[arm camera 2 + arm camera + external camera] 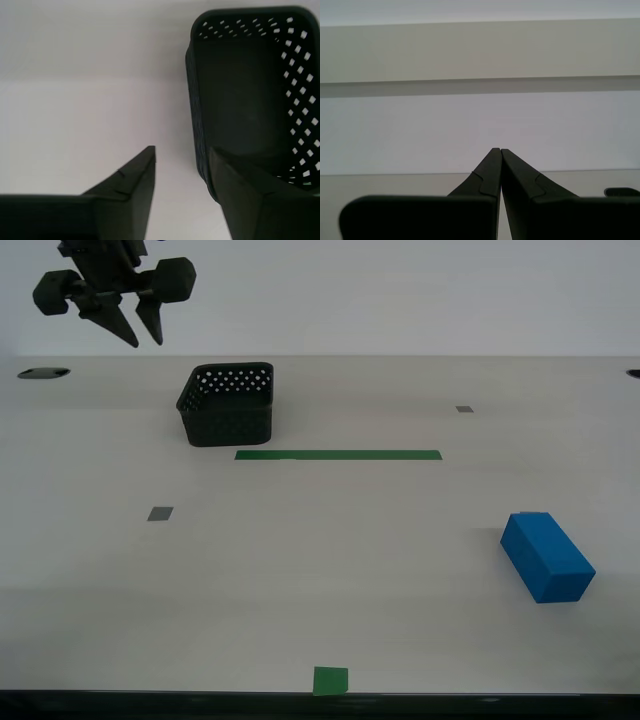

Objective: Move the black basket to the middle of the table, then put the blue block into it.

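Plainly the black basket (228, 403) sat empty toward the far side of the worktop (300, 580), just behind the long green tape strip (338, 455) and at its end on the exterior view's left, while the blue block (546, 557) lay well apart near the exterior view's right. My second hand (182, 160) hung above the worktop beside the basket with its fingers spread apart and holding nothing, one finger (250, 195) overlapping the basket's near wall in its own view; my first hand (499, 152) was closed tight on nothing. Judging by the thin perforated plastic, the basket looked light, fairly stiff and apt to slide or tip, so pinching one upright wall at the rim seemed the best hold.
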### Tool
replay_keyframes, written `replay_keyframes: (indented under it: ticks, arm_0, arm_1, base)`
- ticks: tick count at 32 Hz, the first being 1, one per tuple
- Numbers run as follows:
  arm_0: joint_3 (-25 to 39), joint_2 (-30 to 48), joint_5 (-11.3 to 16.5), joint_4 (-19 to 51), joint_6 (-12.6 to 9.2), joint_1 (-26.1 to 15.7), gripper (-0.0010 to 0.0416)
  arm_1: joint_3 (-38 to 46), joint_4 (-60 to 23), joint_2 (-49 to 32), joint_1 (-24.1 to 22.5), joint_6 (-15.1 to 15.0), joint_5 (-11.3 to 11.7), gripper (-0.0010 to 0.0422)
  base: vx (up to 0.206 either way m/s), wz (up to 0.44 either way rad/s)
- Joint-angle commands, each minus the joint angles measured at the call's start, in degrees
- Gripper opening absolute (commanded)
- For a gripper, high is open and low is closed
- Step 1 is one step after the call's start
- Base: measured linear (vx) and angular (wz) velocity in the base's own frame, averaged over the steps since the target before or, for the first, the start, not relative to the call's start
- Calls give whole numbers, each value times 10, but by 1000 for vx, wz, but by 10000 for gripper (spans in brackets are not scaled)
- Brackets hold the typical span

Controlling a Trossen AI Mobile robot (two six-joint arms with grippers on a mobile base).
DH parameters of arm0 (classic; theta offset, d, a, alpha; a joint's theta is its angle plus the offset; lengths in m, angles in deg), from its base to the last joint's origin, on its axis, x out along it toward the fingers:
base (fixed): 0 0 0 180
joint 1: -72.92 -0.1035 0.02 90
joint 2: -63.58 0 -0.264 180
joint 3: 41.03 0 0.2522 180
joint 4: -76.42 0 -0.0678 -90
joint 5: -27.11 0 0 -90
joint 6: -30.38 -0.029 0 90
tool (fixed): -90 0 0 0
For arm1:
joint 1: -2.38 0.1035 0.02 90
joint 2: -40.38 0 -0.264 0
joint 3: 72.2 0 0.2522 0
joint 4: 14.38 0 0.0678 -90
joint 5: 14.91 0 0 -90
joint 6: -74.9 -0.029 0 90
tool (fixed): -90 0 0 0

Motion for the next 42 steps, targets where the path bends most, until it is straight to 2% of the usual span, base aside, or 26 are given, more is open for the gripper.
replay_keyframes:
  ticks: [1, 3, 6, 9, 13, 23, 27, 29, 31, 32, 38, 40, 42]
  arm_0:
    - [0, 0, 0, 0, -2, 0, 1]
    - [0, 0, 0, 4, -2, 0, 1]
    - [0, 0, 0, 6, -2, -1, 0]
    - [0, 0, 0, 7, -2, -1, 0]
    - [0, 0, 0, 7, -2, -1, 1]
    - [0, 0, 0, 9, -2, -1, 1]
    - [0, 0, 0, 10, -2, -1, 1]
    - [0, 0, 0, 10, -2, -1, 0]
    - [0, 0, 0, 9, -3, -1, 1]
    - [0, 0, 0, 9, -3, -1, 1]
    - [0, 0, 0, 9, -5, -1, 0]
    - [0, 0, 0, 9, -5, -1, 1]
    - [0, 0, 0, 9, -5, -1, 1]
  arm_1:
    - [32, 1, -37, -10, 4, 0, 197]
    - [52, -1, -68, -16, 8, 0, 230]
    - [74, -3, -103, -22, 19, 0, 249]
    - [90, -3, -131, -29, 19, 2, 248]
    - [110, -5, -163, -33, 22, 22, 234]
    - [130, -9, -231, -42, 43, 22, 228]
    - [130, -6, -231, -44, 52, 31, 227]
    - [134, -8, -230, -44, 54, 31, 213]
    - [136, -8, -231, -44, 61, 31, 180]
    - [136, -7, -231, -44, 68, 30, 145]
    - [136, 2, -231, -44, 64, 30, -7]
    - [136, 2, -231, -45, 64, 30, 5]
    - [136, 1, -231, -46, 64, 30, -4]
  base:
    - [0, 0]
    - [0, 0]
    - [0, 0]
    - [0, 0]
    - [0, 0]
    - [0, 0]
    - [0, 0]
    - [0, 0]
    - [0, 0]
    - [0, 0]
    - [0, 0]
    - [0, 0]
    - [0, 0]
